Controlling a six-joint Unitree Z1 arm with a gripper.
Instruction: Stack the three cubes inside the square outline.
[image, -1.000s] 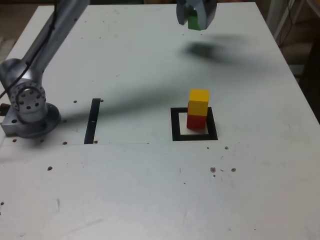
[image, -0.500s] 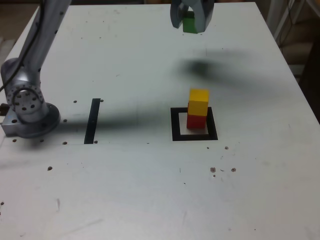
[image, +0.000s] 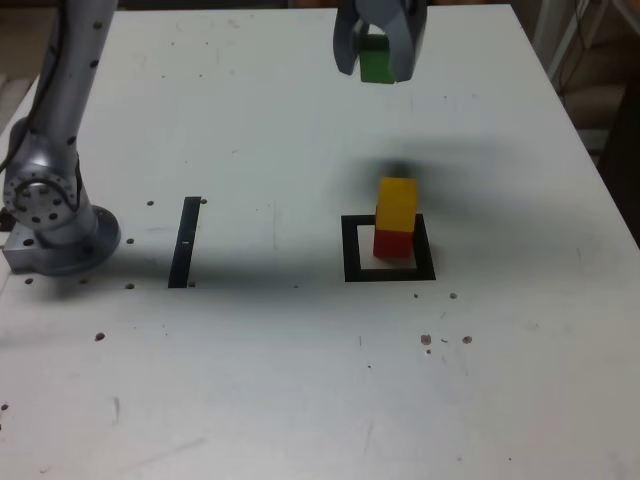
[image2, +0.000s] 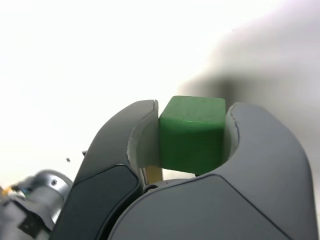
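The gripper (image: 377, 62) hung in the air over the far part of the white table (image: 300, 380), its two grey jaws closed on the green cube (image: 375, 62). The wrist view showed that grip plainly: the green cube (image2: 192, 134) sat squeezed between the two curved fingers (image2: 135, 145), its top and front faces showing and its lower part hidden behind the gripper body.

Nearer the camera, the square outline (image: 388, 249) lay flat on the table, right of centre in the exterior view. The red cube (image: 393, 243) stood inside it on the pale centre, toward the frame's right side in the exterior view, and the yellow cube (image: 397, 202) rested directly on top of the red one, roughly squared with it. The held green cube was farther back than this two-cube stack and clear of it, touching neither block (how high it was carried could not be judged from these views). A dark blurred shadow lay on the table just behind the stack.

Toward the exterior view's left, a thin black strip (image: 185, 241) lay on the table, well apart from the outline. Farther left stood the arm's round metal base (image: 50, 215), with the arm (image: 70, 70) rising from it. Small dark specks dotted the tabletop.
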